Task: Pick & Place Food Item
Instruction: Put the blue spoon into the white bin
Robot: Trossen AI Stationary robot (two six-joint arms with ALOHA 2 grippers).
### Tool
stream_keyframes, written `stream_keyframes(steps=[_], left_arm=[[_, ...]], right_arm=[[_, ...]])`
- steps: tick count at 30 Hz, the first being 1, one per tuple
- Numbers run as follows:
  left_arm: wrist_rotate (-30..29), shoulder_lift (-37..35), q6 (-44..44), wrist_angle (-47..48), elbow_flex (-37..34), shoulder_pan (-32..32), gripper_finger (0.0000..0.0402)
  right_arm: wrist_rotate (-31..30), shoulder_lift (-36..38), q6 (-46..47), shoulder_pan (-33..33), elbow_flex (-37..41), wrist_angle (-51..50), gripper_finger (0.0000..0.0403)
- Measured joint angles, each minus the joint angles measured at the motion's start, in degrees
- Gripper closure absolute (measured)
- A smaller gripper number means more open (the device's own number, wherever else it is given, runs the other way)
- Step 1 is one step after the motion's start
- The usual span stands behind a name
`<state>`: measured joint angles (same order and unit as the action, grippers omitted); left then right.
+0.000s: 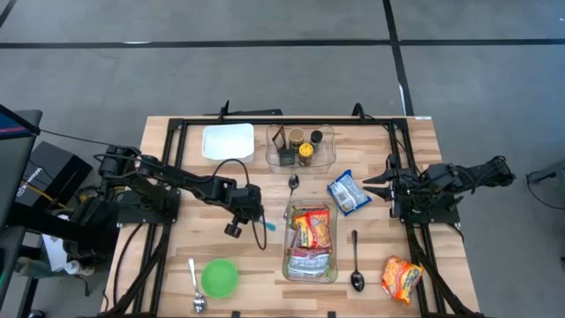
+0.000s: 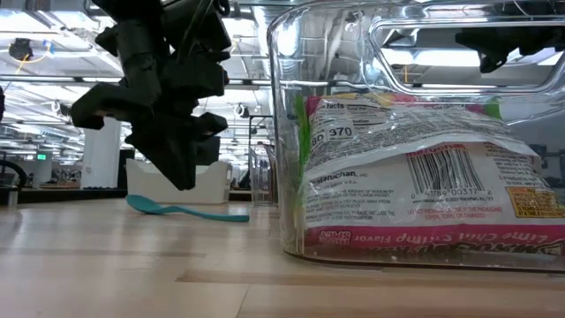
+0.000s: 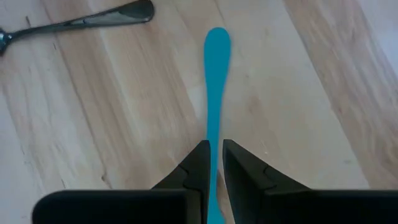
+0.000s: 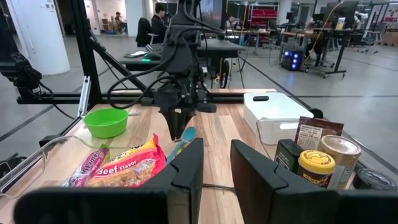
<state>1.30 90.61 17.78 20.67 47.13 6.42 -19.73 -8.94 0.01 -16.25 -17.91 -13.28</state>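
My left claw [image 3: 212,163] hovers slightly parted astride the teal plastic spoon [image 3: 214,93] lying on the wooden worktop [image 1: 247,274] at nine o'clock of the clear plastic bin [image 1: 332,265], which already holds two noodle packets [image 1: 311,228], while the blue packet [image 1: 348,191] and orange packet [image 1: 401,277] remain outside.

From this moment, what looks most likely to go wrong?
1. The left gripper straddles the teal spoon with only a narrow gap showing; lifting could drag the spoon along.
2. The left arm works close beside the clear container holding noodle packets, so a sideways move might bump it.
3. The right gripper waits near the blue packet and could nudge it.
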Motion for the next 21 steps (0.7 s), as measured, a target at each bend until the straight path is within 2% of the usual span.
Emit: stream_keyframes(steps=[14,21], left_arm=[[-1.1,0.0,1.8,0.9,0.0,0.0,0.0359],[-2.1,0.0,3.0,1.0,0.0,0.0,0.0305]], right_arm=[[0.0,0.0,0.0,0.0,0.0,0.0,0.0328],[0.0,0.0,0.0,0.0,0.0,0.0,0.0328]])
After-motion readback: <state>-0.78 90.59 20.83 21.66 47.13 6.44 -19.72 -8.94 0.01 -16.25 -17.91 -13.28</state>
